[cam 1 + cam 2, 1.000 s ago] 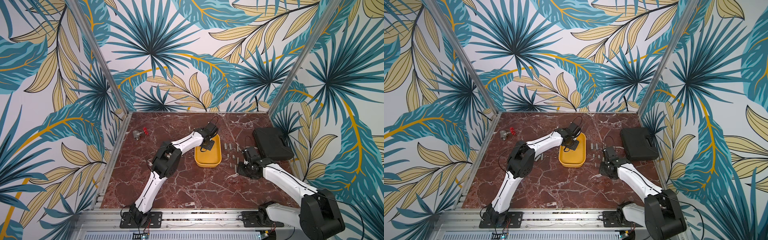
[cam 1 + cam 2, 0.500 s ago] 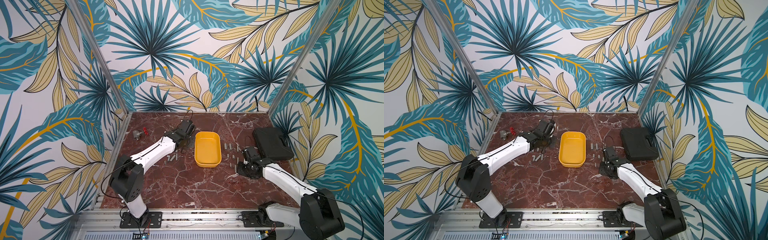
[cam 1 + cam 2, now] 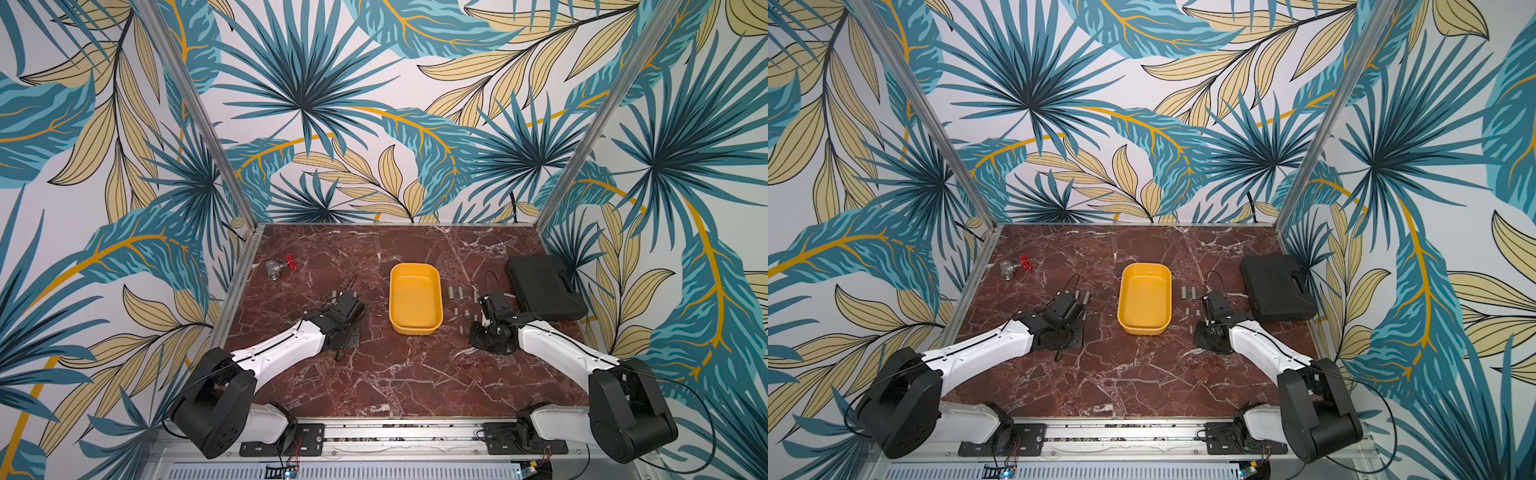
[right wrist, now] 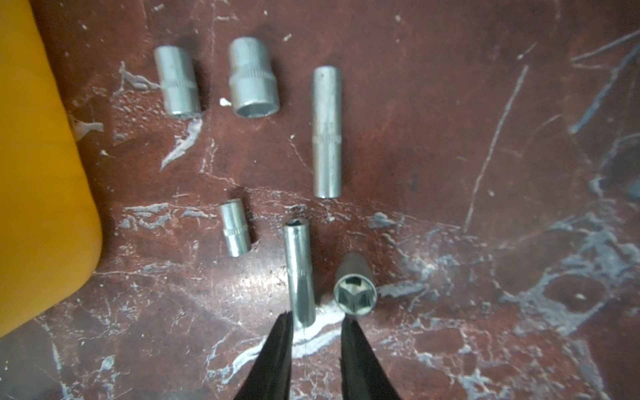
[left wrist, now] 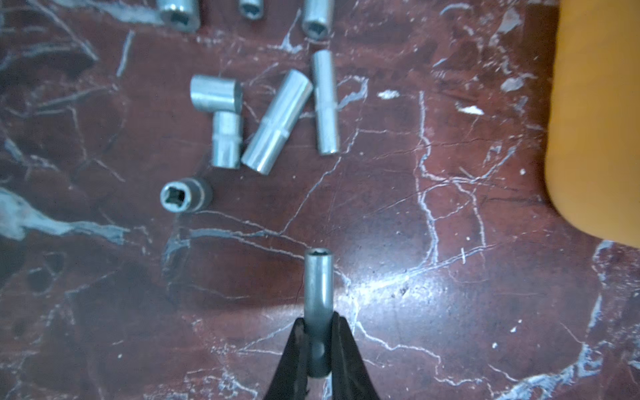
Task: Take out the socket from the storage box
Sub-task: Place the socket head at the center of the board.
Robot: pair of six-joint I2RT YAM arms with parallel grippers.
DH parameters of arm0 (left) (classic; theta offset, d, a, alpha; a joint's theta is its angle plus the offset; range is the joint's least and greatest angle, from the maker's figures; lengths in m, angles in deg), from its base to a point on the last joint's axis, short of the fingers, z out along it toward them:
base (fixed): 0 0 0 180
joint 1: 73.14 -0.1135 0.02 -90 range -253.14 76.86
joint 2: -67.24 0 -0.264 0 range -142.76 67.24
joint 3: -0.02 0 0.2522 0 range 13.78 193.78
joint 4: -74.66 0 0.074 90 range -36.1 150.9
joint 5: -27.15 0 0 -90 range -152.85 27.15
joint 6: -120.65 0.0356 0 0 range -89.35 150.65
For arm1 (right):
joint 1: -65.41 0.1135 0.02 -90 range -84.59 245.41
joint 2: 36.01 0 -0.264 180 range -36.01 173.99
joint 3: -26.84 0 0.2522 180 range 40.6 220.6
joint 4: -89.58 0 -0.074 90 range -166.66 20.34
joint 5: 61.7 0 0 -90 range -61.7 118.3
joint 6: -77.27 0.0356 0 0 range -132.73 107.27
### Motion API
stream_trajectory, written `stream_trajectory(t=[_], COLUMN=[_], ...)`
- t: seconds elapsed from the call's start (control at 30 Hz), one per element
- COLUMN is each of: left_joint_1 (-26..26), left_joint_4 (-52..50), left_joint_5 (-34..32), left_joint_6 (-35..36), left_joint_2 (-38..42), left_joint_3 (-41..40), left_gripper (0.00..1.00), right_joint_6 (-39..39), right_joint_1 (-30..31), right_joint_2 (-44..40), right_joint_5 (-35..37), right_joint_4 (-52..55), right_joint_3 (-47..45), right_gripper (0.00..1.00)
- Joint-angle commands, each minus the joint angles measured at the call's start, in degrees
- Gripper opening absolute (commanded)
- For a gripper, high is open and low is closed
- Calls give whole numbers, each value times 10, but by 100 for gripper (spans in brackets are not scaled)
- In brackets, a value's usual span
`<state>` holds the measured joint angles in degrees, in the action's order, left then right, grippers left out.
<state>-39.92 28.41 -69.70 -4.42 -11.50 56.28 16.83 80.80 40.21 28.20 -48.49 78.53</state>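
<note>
Top views show the dark red marble surface (image 3: 395,374), its near half open between the two arms. A black hard plastic case (image 3: 544,291) sits by the right wall. The shallow yellow plastic storage box (image 3: 414,328) lies central, loose steel sockets (image 4: 327,131) flanking both long edges. Outside its left edge, the left end effector (image 5: 318,322) is clamped on a slim steel socket (image 5: 318,277) above the marble. The right end effector (image 4: 316,317) stands apart, a second slim socket (image 4: 299,273) beside one finger.
</note>
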Motion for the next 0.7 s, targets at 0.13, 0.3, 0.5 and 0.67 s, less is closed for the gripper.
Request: stream_trajectory(t=[0.13,0.3,0.5,0.67], left_joint_1=[-7,-14,-24,-28], left_joint_4=[27,45,52,45], left_joint_5=[-1,1,1,-4], left_joint_6=[-8,-4,1,7], left_joint_2=[-38,-62,-70,-82], left_joint_3=[-4,1,8,16], left_gripper=[12,12,13,20], right_joint_6=[-6,-9,-9,-11], right_joint_1=[-1,-2,-1,-2], right_joint_2=[8,1,-8,-10], right_joint_5=[-7,-3,2,3], right_joint_4=[-11,-5,0,4], right_joint_3=[-5,-7,-8,-8], right_gripper=[27,27,27,27])
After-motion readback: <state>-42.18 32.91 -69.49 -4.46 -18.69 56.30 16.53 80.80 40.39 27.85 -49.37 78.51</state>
